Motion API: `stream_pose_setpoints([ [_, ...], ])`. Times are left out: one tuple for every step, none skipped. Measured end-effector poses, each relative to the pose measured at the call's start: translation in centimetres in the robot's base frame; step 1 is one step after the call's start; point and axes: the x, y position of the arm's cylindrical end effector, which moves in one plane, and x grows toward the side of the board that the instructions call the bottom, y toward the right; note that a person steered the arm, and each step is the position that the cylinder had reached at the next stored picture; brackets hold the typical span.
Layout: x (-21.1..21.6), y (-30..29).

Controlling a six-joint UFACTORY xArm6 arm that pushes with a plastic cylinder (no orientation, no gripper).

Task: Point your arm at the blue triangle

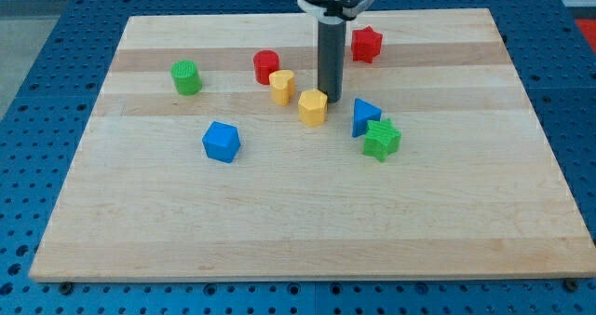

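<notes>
The blue triangle (364, 116) lies right of the board's centre, touching a green star (381, 139) at its lower right. My tip (331, 101) is down on the board just left of the blue triangle, with a small gap between them. It stands right behind and against the upper right of a yellow hexagon block (313, 106). The dark rod rises straight up to the arm at the view's top.
A yellow heart-shaped block (282, 86) and a red cylinder (266, 66) lie left of the rod. A red star (366, 44) sits at the upper right, a green cylinder (186, 76) at the far left, a blue cube (222, 141) lower left. The wooden board (298, 231) lies on a blue perforated table.
</notes>
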Motion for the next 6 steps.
stream_pose_setpoints([
  [0.1, 0.0],
  [-0.9, 2.1],
  [-1.2, 5.9],
  [-0.8, 8.3],
  [1.3, 8.4],
  [3.4, 8.6],
])
